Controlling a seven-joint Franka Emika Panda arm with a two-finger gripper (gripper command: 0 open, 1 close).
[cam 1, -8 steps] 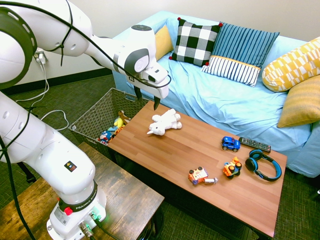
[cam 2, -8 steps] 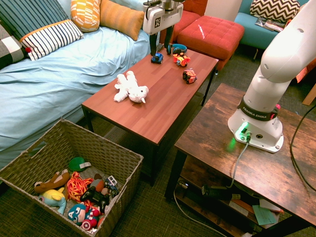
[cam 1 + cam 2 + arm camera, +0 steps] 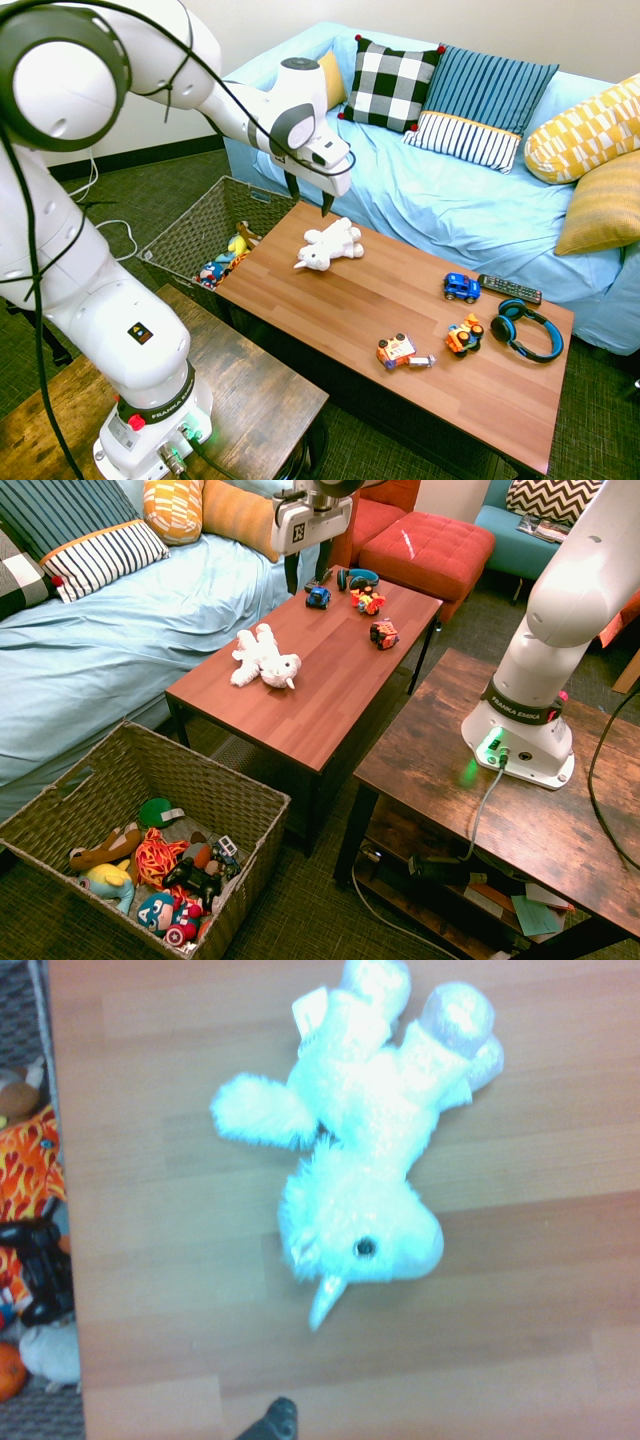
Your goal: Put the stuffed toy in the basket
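Hovering spread and empty, the end effector (image 3: 308,200) hangs above the stuffed toy (image 3: 328,245) near the table edge (image 3: 262,248).

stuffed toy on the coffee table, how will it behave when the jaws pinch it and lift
The stuffed toy looks furry and soft, so it will probably squash under the jaws rather than resist. Its limbs lie splayed on the coffee table, so they will likely dangle once lifted. It lies flat on its side and looks light, so a nudge should slide it, not roll it.
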